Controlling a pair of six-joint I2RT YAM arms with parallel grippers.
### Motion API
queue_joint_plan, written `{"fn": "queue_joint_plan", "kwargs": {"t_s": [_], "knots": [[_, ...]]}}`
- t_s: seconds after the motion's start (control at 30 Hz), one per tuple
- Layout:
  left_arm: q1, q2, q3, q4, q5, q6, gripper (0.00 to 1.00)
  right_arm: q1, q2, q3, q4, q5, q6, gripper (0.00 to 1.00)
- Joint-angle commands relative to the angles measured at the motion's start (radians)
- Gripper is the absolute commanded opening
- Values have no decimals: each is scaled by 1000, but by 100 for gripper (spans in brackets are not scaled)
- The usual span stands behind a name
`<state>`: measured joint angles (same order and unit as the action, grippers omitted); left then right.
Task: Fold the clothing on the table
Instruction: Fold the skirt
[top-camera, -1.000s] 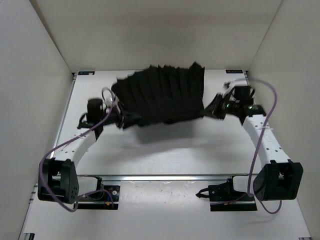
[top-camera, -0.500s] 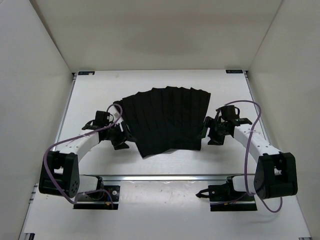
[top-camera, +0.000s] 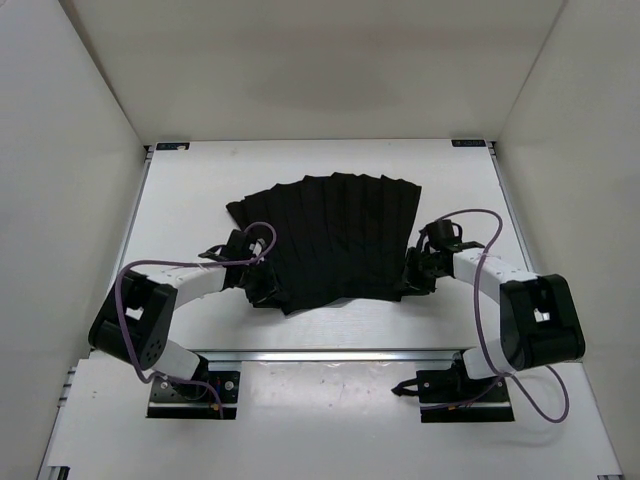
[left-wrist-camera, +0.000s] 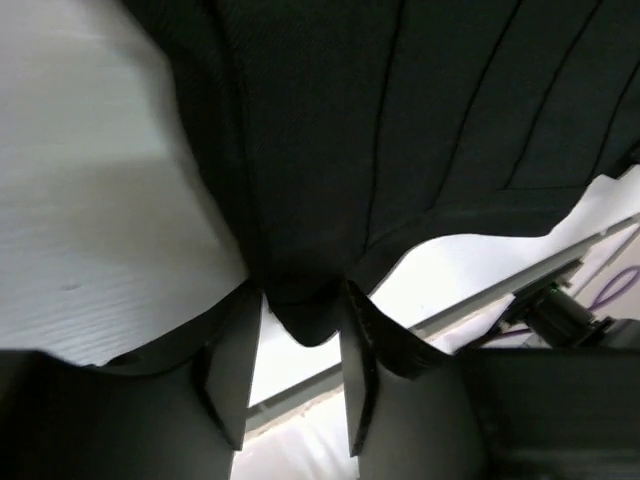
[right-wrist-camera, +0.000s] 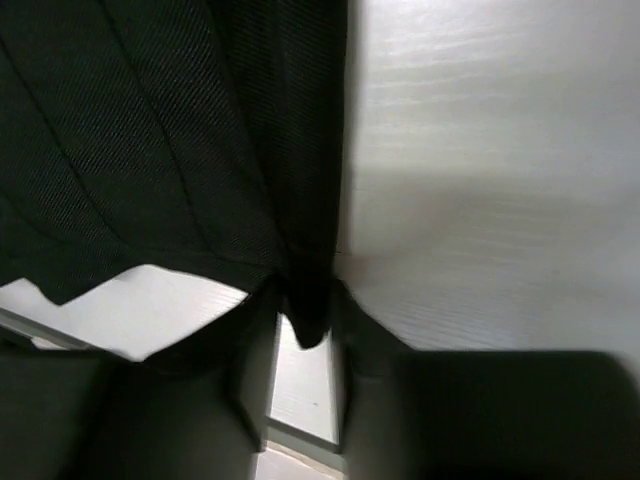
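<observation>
The black pleated clothing (top-camera: 330, 235) lies spread flat on the white table (top-camera: 180, 200), fanning wider toward the back. My left gripper (top-camera: 258, 290) sits low at its near left corner. In the left wrist view a rounded tip of the clothing (left-wrist-camera: 400, 120) fills the gap between the fingertips of the left gripper (left-wrist-camera: 300, 295), touching both. My right gripper (top-camera: 412, 275) is at the near right corner. The right wrist view has that gripper (right-wrist-camera: 305, 290) closed narrowly on a hanging tip of the clothing (right-wrist-camera: 150, 130).
An aluminium rail (top-camera: 330, 353) runs along the table's near edge, just on the near side of both grippers. White enclosure walls (top-camera: 70, 200) stand on the left, right and back. Purple cables (top-camera: 480, 280) loop over both arms. Bare table (right-wrist-camera: 500, 150) lies to the right of the garment.
A second ago both grippers held the clothing up farther back. It now lies flat. Both grippers let go, came nearer and inward, and closed in on its near corners.
</observation>
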<state>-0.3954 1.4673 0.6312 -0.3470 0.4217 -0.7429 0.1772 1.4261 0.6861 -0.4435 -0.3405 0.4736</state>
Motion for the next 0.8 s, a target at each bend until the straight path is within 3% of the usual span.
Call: {"fn": "queue_joint_plan", "kwargs": {"t_s": [0.0, 0.03, 0.07, 0.1, 0.33, 0.43, 0.57, 0.77], "knots": [[-29, 4, 15, 72, -41, -58, 44, 37, 34, -7, 49, -9, 17, 19], [-31, 1, 18, 103, -40, -73, 33, 47, 39, -8, 46, -14, 14, 5], [-37, -4, 7, 120, -32, -81, 13, 53, 33, 0, 32, -15, 17, 1], [-33, -10, 7, 120, -32, -84, 2, 67, 30, 3, 25, -9, 16, 0], [137, -110, 32, -50, -5, 51, 0, 15, -99, 119, -176, 1, -62, 0], [202, -183, -42, -89, 11, 100, 0, -1, -133, 43, -245, 2, -98, 0], [173, -249, -157, -99, 34, 97, 0, 24, -191, -57, -267, 0, -87, 0], [80, -493, -268, -194, 71, 28, 0, 131, -390, -141, -414, -15, 3, 0]]}}
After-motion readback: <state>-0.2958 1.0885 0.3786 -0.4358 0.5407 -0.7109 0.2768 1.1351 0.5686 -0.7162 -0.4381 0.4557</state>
